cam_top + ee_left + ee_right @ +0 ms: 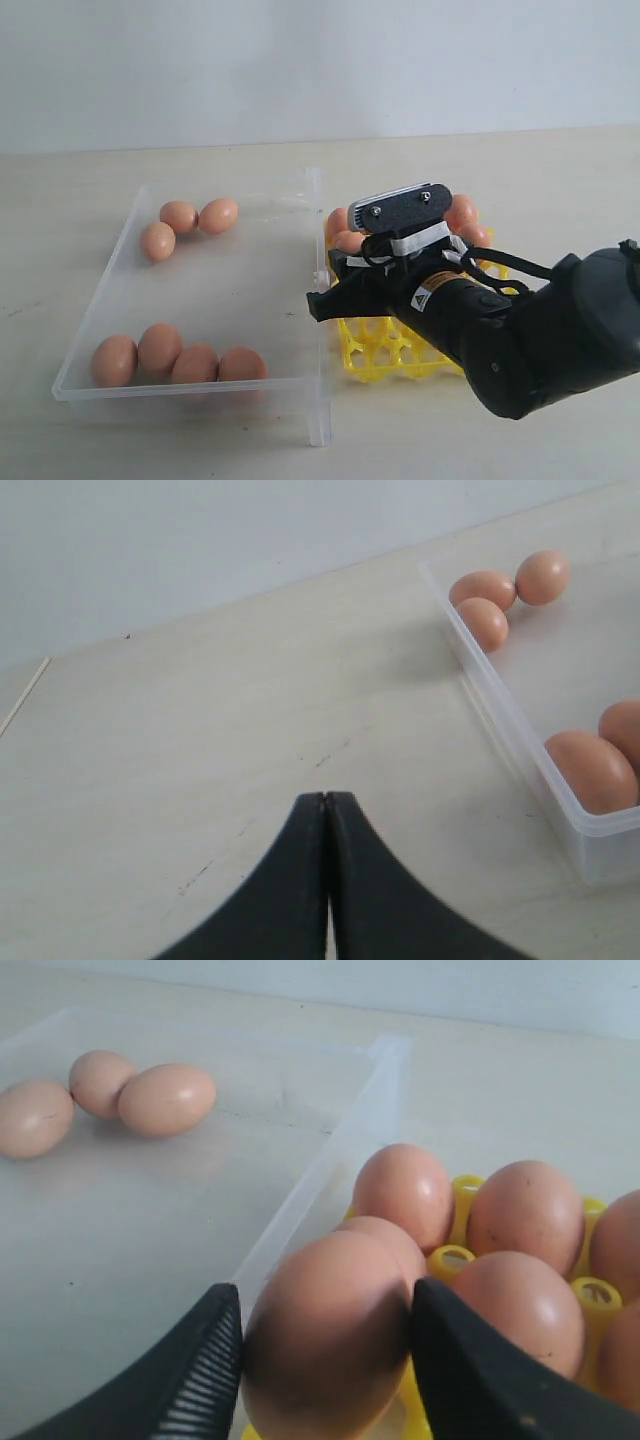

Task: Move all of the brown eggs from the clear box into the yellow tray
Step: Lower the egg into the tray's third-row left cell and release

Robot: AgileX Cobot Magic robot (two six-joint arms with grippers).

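1. Brown eggs point(160, 345) lie in two clusters in the clear box point(316, 215): four against its near wall and three in the far left corner. More sit in the yellow tray point(385, 352), just beside the box on the right.
2. The right gripper point(325, 1355) has its jaws clamped on one egg point(320, 1310), held above the tray's box-side edge and close over the seated eggs point(525, 1215).
3. Risk: the held egg hangs almost against a seated one. If it is lowered onto that one rather than into a free cell, the shells could knock and crack.
4. Risk: if it lands on a pointed post point(447, 1260) or the rim, it may tip out on release, toward the box wall.
5. Crowded neighbours leave the jaws little room to spread, so they may nudge seated eggs.
6. The left gripper point(326, 820), jaws shut on nothing, hangs over bare tabletop point(200, 730) outside the box and obstructs nothing.
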